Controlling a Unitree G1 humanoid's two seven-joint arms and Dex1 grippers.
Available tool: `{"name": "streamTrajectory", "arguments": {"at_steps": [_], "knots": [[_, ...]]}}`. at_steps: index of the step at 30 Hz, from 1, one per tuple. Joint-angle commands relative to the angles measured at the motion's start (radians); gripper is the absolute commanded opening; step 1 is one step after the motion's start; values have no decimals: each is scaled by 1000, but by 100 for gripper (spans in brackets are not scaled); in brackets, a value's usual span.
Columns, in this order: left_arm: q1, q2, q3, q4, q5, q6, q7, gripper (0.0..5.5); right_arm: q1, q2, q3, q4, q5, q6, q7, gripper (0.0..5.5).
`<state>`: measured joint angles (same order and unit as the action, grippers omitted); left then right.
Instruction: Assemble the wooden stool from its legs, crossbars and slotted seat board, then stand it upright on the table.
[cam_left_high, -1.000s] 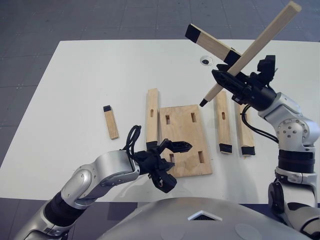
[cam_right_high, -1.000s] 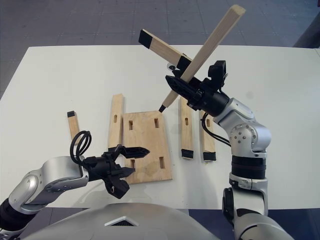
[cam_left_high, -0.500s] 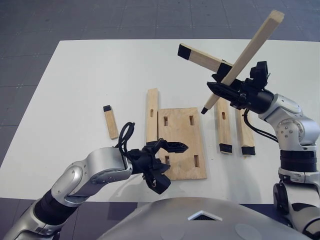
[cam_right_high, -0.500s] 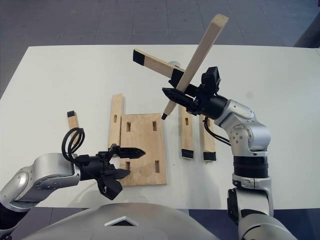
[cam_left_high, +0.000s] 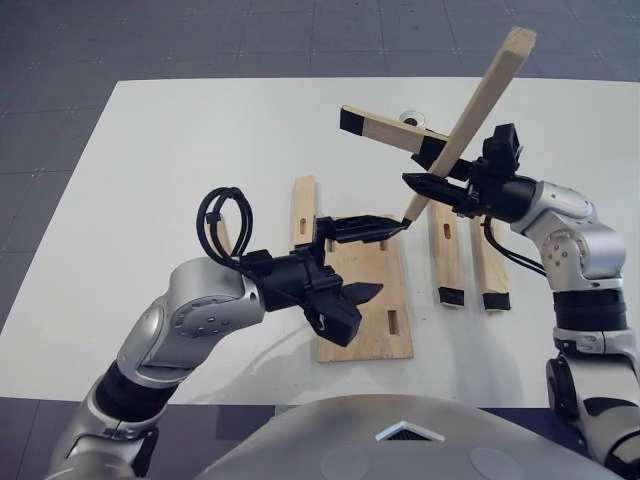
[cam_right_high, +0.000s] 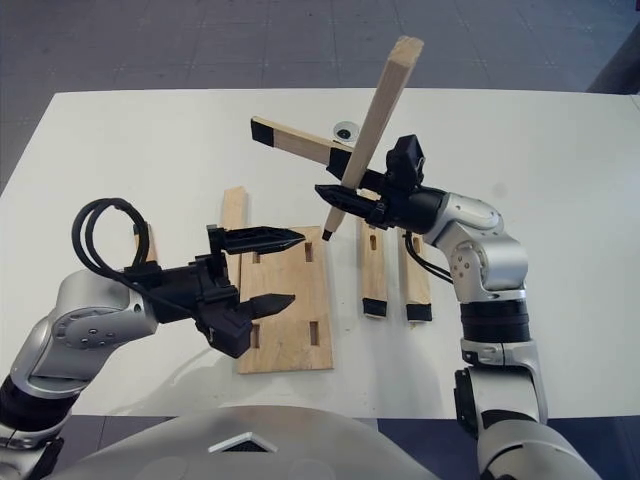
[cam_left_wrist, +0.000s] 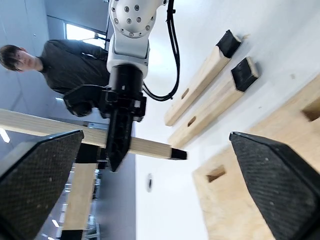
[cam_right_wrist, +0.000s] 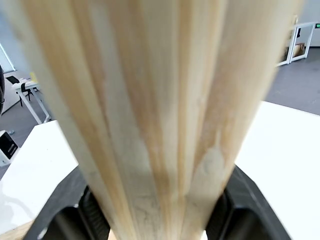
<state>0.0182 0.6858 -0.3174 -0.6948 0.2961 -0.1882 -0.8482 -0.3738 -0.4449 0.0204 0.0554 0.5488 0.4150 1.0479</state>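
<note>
Right hand (cam_left_high: 425, 186) clenches one joined leg-and-crossbar piece (cam_left_high: 480, 100); left hand (cam_left_high: 388, 258) hovers released; seat board (cam_left_high: 375, 340) and loose legs (cam_left_high: 446, 250) await assembly.

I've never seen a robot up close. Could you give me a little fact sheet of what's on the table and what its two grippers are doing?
Surface: white table
Right gripper: shut on two black-tipped wooden bars joined in a cross, held in the air over the table
Left gripper: open, empty, raised above the slotted plywood seat board
Seat board: flat on the table
Loose legs: one slotted wooden leg left of the board, two black-tipped wooden legs right of it, all lying flat
Stool: not yet assembled
</note>
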Motion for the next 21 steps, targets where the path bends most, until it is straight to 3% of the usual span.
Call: {"name": "streamTrajectory", "arguments": {"at_steps": [1, 7, 12, 21], "knots": [[134, -51, 70, 44, -302, 219, -2, 550, -74, -9, 41, 73, -47, -65, 85, 203], [176, -149, 275, 57, -610, 361, 111, 550, -94, -36, 92, 147, -102, -96, 195, 203], [235, -144, 419, 125, -730, 414, 137, 550, -102, -41, 112, 181, -108, -102, 269, 203], [229, -130, 496, 265, -881, 621, 157, 550, -130, -1, 131, 216, -143, -146, 282, 203]]}}
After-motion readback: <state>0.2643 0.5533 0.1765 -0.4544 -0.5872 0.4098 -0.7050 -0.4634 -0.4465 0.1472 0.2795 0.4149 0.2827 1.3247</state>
